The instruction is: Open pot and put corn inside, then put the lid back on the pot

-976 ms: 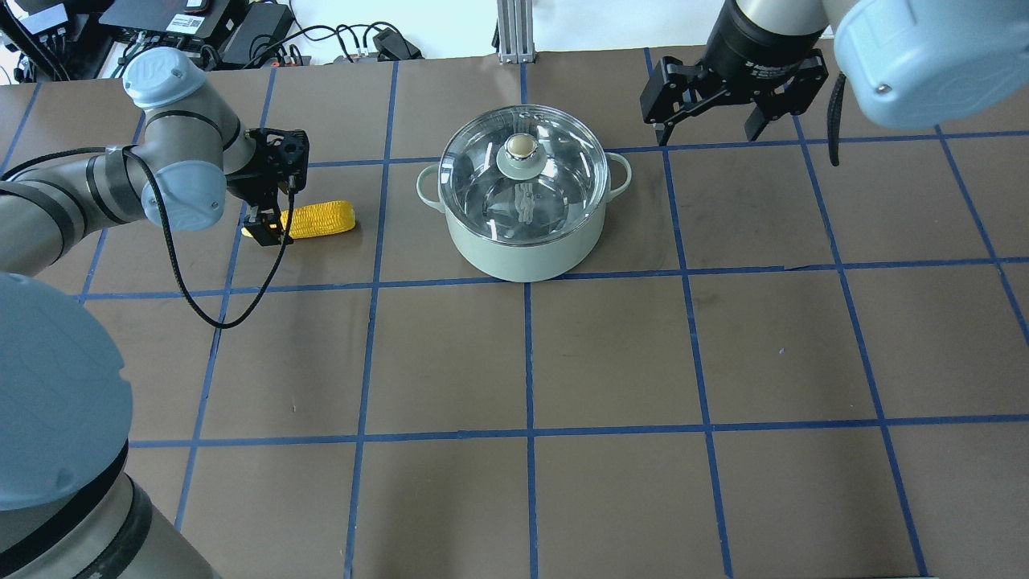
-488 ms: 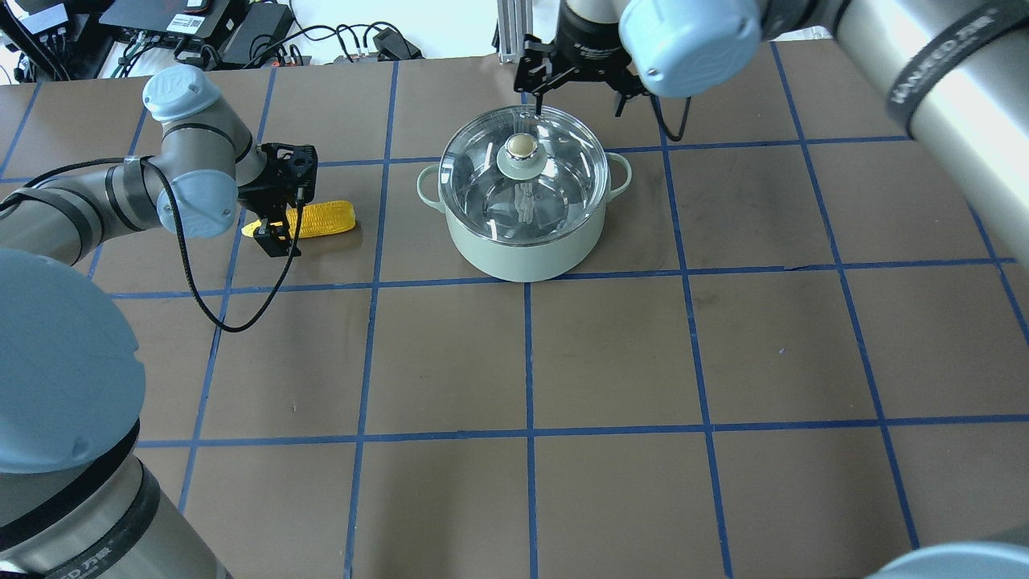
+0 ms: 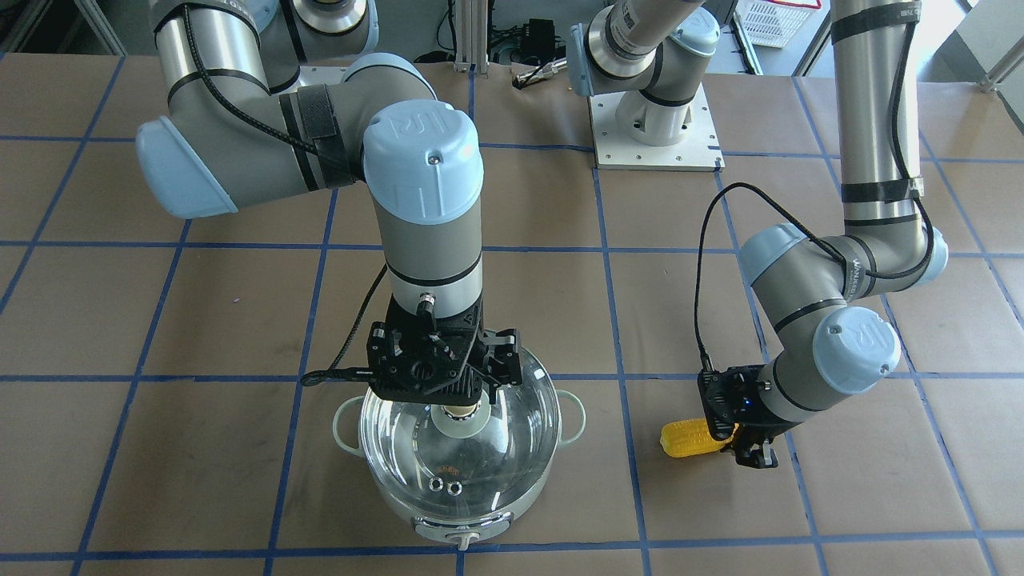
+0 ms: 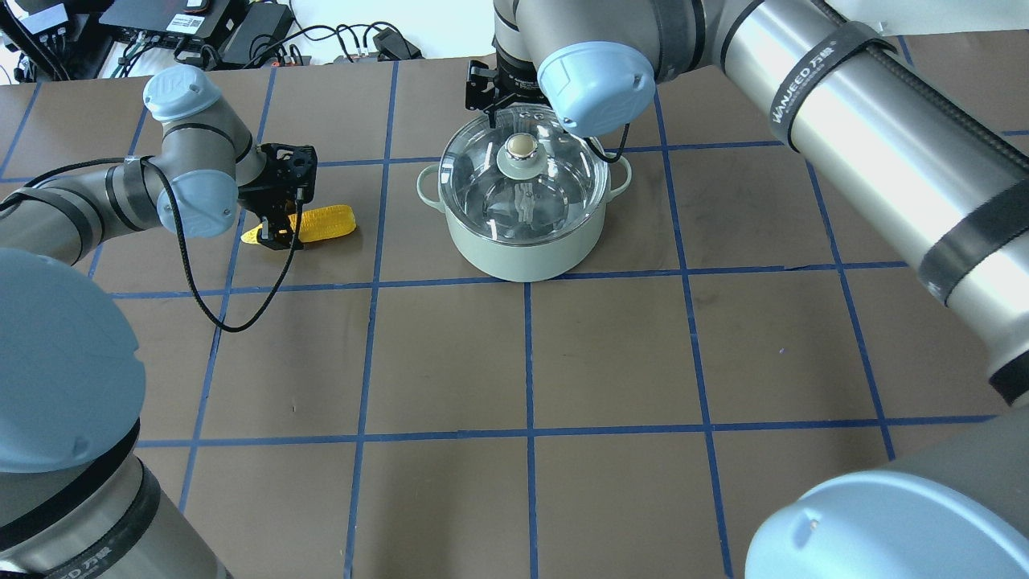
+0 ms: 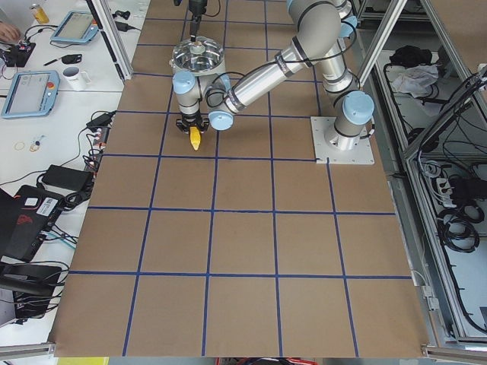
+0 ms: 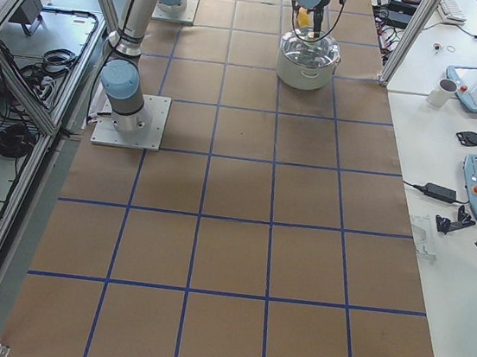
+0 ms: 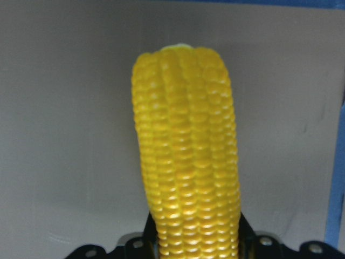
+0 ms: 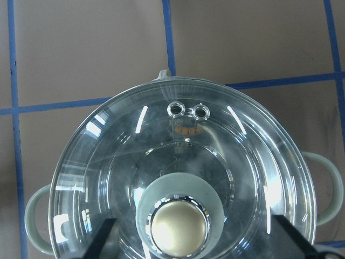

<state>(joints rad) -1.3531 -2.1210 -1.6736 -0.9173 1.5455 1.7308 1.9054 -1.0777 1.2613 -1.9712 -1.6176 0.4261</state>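
Here my left gripper (image 4: 273, 233) is clamped on the narrow end of the corn (image 4: 321, 219), which lies on the table (image 4: 643, 362) near the pot (image 4: 522, 249). My right gripper (image 3: 456, 394) hangs wide open, its jaws still above the knob (image 4: 522, 145) of the lid (image 4: 555, 173), which sits on the pot.

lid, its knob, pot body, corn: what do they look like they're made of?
The lid: clear glass by the look, see-through with sharp glints. Its knob: glossy beige-gold ball, metal or coated plastic, can't tell. The pot body: pale green, smooth, probably enamelled or painted metal. The corn: bright yellow moulded kernels with a slight sheen, likely plastic or rubber.
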